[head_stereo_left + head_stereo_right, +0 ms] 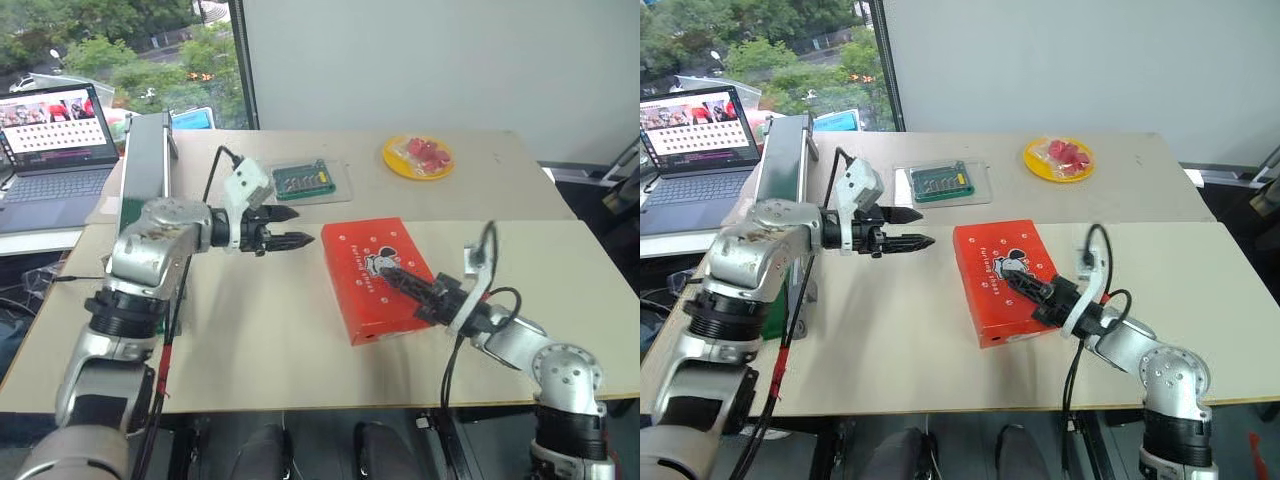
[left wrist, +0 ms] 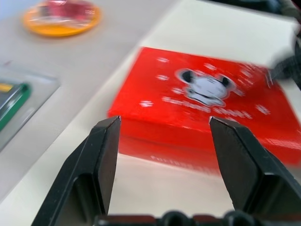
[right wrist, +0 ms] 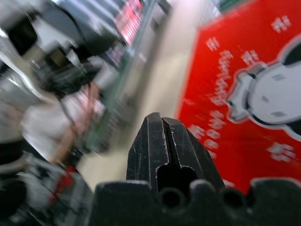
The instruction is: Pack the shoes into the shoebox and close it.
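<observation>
1. Flat rectangular orange-red cardboard shoebox, lid shut, lay mid-table.
2. Round yellow plate held red pieces.
3. Left gripper: jaws apart, empty.
4. Right gripper: jaws together over lid.

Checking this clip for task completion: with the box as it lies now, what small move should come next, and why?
Probably just draw both arms back. The shoebox already lies closed on the table, lid down with its cartoon face up. The right gripper's jaws are shut and sit over the lid; the left gripper hangs beside the box, jaws open and holding nothing.
</observation>
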Robot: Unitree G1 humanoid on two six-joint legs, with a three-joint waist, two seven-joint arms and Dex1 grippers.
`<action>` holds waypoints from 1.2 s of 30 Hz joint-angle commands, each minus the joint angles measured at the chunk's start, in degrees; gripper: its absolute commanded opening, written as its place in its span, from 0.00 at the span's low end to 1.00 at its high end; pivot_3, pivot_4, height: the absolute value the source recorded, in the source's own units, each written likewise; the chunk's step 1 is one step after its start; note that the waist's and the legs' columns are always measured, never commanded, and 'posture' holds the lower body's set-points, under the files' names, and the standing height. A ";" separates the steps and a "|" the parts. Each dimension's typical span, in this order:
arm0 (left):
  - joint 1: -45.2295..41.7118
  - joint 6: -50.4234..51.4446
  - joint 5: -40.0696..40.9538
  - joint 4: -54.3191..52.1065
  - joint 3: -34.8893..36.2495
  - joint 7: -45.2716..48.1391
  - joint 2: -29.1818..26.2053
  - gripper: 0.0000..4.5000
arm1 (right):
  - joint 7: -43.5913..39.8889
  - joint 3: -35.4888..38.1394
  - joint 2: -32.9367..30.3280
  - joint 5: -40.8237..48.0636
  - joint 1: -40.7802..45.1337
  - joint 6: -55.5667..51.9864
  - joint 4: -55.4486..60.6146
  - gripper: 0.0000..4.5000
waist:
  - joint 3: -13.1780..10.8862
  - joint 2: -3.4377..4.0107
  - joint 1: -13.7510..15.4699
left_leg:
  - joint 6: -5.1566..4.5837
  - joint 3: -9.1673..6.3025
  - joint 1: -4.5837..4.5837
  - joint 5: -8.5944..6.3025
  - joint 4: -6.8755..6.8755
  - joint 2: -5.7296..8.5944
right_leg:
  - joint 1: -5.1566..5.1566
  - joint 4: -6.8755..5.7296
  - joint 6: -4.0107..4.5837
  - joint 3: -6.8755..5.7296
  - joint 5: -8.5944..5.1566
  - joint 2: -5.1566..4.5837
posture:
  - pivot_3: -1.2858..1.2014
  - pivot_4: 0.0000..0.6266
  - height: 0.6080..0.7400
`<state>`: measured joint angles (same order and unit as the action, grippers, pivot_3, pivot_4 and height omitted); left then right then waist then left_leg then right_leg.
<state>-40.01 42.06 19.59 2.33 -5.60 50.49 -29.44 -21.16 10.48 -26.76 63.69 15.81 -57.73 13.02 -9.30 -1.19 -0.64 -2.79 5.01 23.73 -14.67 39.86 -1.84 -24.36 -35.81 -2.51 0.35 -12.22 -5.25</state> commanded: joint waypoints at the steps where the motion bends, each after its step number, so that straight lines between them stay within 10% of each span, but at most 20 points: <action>1: 6.09 -1.13 -0.97 -2.53 4.58 -11.64 5.81 0.70 | -4.24 -12.41 -6.66 -18.32 2.23 7.01 -3.59 0.01 | 0.01 -0.01 -0.03 | 0.00 -0.01 0.03 0.00 0.00 0.00 | -0.01 0.00 0.00 -0.01 0.00 0.01 | 0.52 0.24 1.00; 5: 11.07 -4.18 -1.63 -4.29 6.23 -17.04 9.86 0.70 | -6.68 -19.60 -10.55 -30.90 2.65 15.10 -6.62 0.01 | 0.17 -0.33 -0.03 | -0.01 0.01 -0.05 -0.01 0.07 0.01 | 0.03 0.07 -0.02 0.02 0.00 -0.01 | 0.52 0.24 1.00; 15: 22.79 -16.55 -4.90 -7.13 8.19 -24.21 12.58 0.70 | -8.26 2.84 -11.10 -28.70 -0.30 24.89 -6.63 0.01 | 0.42 -0.69 1.39 | -0.04 0.08 -0.15 -0.04 -0.01 -0.04 | 0.04 0.05 -0.01 0.10 0.01 -0.13 | 0.52 0.24 1.00; 18: 26.20 -23.21 -5.24 -7.80 7.83 -22.58 12.49 0.70 | -12.19 4.97 -12.39 -32.74 -6.63 30.91 -10.73 0.16 | 0.42 -0.69 1.48 | -0.04 0.07 -0.15 -0.04 -0.02 -0.05 | 0.09 0.11 0.00 0.03 0.01 -0.12 | 0.52 0.24 1.00; 23: 31.40 -30.11 -5.77 -5.85 6.88 -20.63 12.53 1.00 | -13.69 5.87 -9.14 -39.46 -14.79 45.11 -19.33 0.56 | 0.45 -0.65 1.13 | -0.11 0.21 -0.25 -0.09 -0.06 -0.04 | 0.18 0.26 0.00 0.13 0.00 -0.15 | 0.52 0.24 1.00; 29: 36.58 -38.73 -7.91 -0.24 5.87 -19.37 13.32 1.00 | -10.96 5.67 -3.01 -44.90 -18.40 57.51 -27.08 0.99 | 0.54 -0.49 -0.11 | -0.10 0.38 -0.55 -0.09 -0.10 -0.07 | 0.24 0.12 0.03 0.34 -0.01 -0.06 | 0.52 0.24 1.00; 36: 41.26 -44.75 -12.99 8.51 5.61 -24.24 14.77 1.00 | -5.61 3.59 1.33 -50.58 -18.79 62.04 -27.70 0.99 | 0.59 -0.42 -0.15 | -0.10 0.43 -0.57 -0.11 -0.14 -0.13 | 0.20 0.11 0.03 0.38 -0.02 -0.09 | 0.52 0.24 1.00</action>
<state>0.32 -1.14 8.60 8.65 0.08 28.16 -14.60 -28.50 13.94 -25.67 14.52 -3.12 2.28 -15.87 -8.71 -1.61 -0.79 -2.89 5.43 23.15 -14.78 39.71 -1.96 -24.16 -35.70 -2.47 0.73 -12.24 -5.37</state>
